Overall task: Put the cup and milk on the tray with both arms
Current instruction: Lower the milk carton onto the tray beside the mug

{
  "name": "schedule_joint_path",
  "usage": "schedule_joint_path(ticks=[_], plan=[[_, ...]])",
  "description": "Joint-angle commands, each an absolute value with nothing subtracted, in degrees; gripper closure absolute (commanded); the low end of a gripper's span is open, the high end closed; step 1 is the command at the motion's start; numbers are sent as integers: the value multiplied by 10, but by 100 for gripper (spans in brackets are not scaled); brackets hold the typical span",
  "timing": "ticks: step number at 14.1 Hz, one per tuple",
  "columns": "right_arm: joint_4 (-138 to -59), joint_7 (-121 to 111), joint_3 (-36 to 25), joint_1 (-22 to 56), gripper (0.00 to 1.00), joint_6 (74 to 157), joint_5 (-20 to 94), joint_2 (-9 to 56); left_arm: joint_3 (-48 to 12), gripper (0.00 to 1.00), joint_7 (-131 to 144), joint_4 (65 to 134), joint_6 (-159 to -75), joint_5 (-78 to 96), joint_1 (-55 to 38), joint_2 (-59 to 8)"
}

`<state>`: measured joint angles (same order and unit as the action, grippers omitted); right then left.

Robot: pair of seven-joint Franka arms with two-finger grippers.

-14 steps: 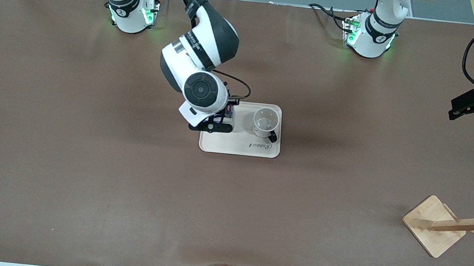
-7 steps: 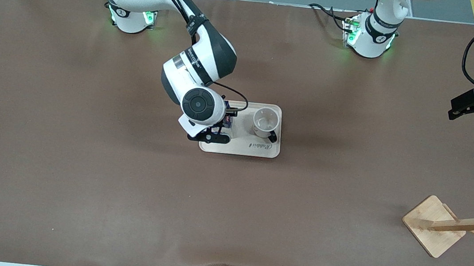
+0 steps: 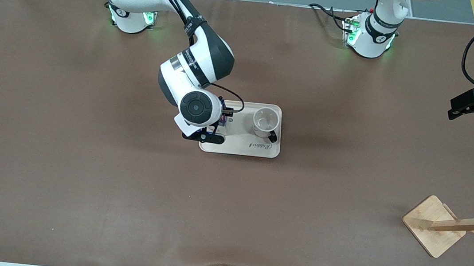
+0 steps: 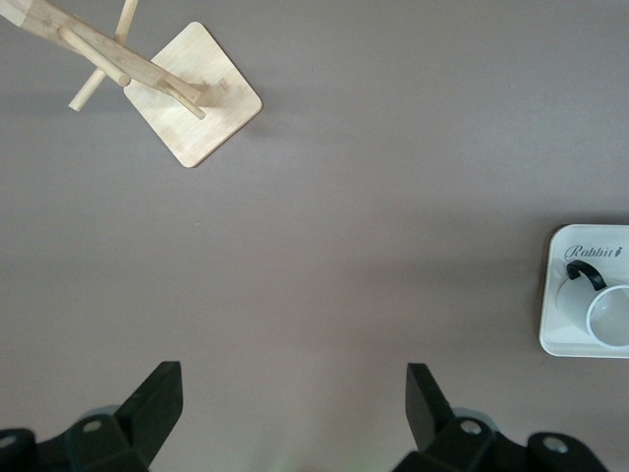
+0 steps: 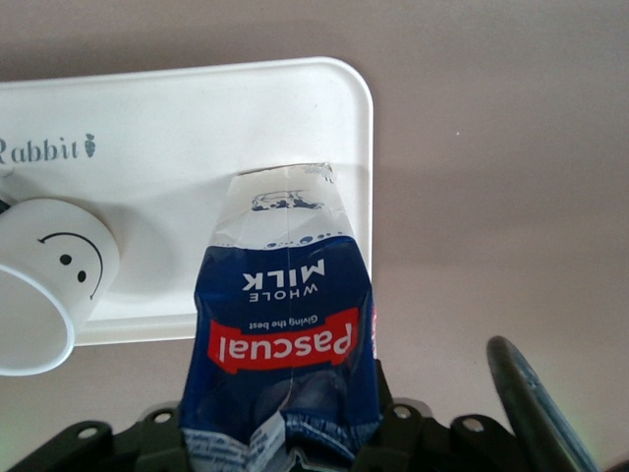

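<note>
The milk carton (image 5: 282, 344) is gripped at its top by the right pincer (image 5: 280, 433), fingers closed on either side. In the right wrist view its pale lower end stands on or just above the tray (image 5: 197, 128), at the tray's end toward the right arm; contact cannot be confirmed. In the front view the carton (image 3: 222, 117) is mostly hidden under the right arm's wrist, with the right pincer (image 3: 213, 126) over that same end of the tray (image 3: 239, 149).

The cup (image 3: 264, 122) stands upright on the tray at the end toward the left arm, handle turned toward the front camera, clear of the carton.

The left pincer (image 3: 472, 105) waits in the air over the left arm's end of the bench (image 3: 80, 177), fingers (image 4: 157, 398) spread wide and empty.

A wooden rack (image 3: 454, 225) stands upright on the bench, nearer the front camera, well apart from the tray.
</note>
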<state>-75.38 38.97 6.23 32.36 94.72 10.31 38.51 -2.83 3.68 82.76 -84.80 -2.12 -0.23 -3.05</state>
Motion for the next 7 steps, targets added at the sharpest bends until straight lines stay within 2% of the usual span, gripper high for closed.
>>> schedule_joint_path(ticks=[1, 7], plan=[[-744, 403, 64, 329, 0, 960, 91, 393, -24, 0, 35, 834, -844, -11, -6, -20], [-723, 400, 65, 334, 0, 955, 81, 387, -24, 0, 35, 834, -839, -11, -6, -19]])
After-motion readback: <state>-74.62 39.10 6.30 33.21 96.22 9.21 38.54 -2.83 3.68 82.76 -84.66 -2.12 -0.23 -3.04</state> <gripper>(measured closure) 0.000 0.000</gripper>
